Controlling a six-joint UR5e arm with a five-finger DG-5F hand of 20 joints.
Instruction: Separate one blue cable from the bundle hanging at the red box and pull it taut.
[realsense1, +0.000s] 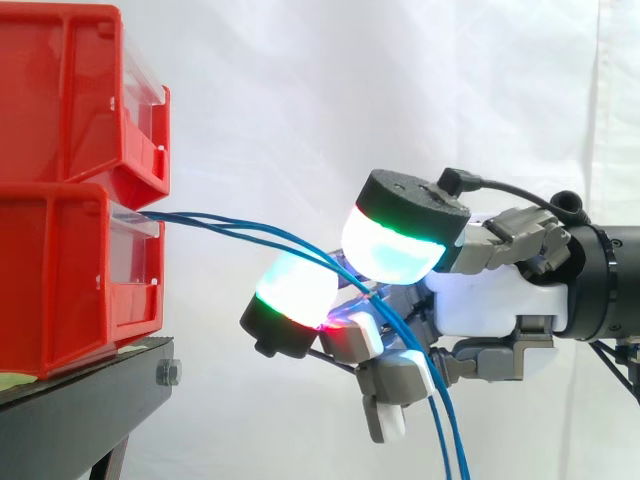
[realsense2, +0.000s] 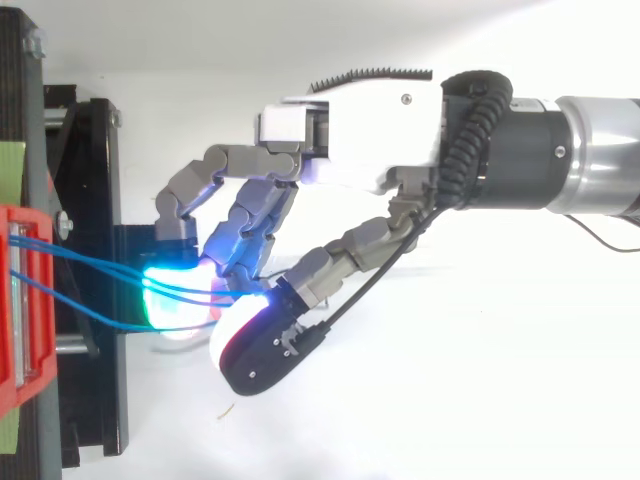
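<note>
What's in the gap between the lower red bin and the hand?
Just the blue cables, running from the bin into the curled fingers of the hand. Side view shows nothing else there.

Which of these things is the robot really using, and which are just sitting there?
For the job:
- blue cables
- lower red bin the cables run from
- hand, its fingers curled round the cables

Just there:
- black stand
- white curtain

Blk stand (realsense1: 85, 400) carries lower red bin (realsense1: 60, 280), upper red bin (realsense1: 60, 90) stacked atop.
</note>
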